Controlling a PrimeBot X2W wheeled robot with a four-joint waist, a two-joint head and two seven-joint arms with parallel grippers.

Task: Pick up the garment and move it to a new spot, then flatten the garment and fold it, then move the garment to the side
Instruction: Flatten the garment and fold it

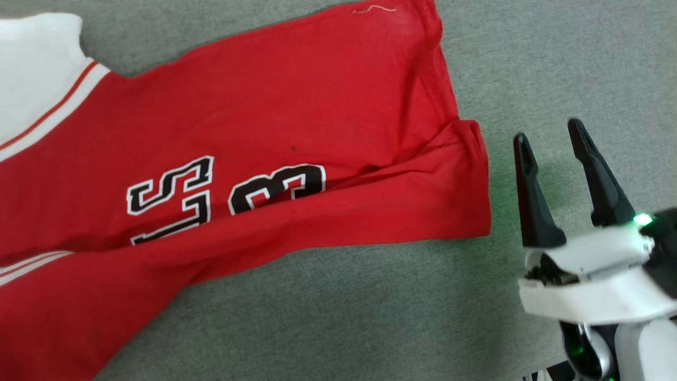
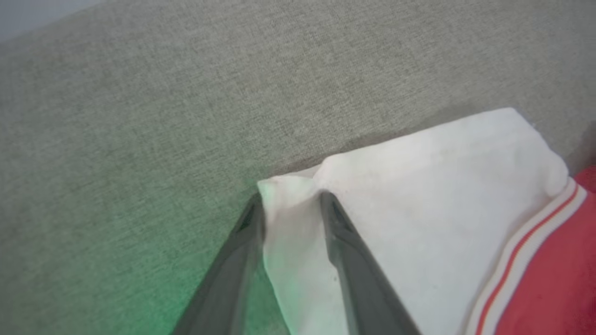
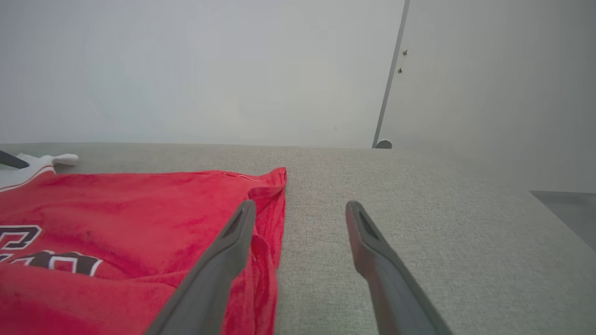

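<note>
The garment [image 1: 264,132] lies spread on the grey cloth surface, red with a black-and-white print and a white sleeve [image 1: 37,69] at the upper left. Its lower edge is folded over the print. In the left wrist view my left gripper [image 2: 291,197] is closing on a corner of the white sleeve [image 2: 442,186], and fabric fills the gap between its fingers. My right gripper [image 1: 548,132] stands open just right of the garment's hem, with nothing between its fingers. In the right wrist view my right gripper [image 3: 301,204] has its left finger over the hem of the garment [image 3: 116,209].
The grey cloth surface [image 1: 370,317] stretches on to the right of the garment and in front of it. A pale wall [image 3: 186,70] rises behind it. The surface's far right edge [image 3: 549,195] drops off to a lower floor.
</note>
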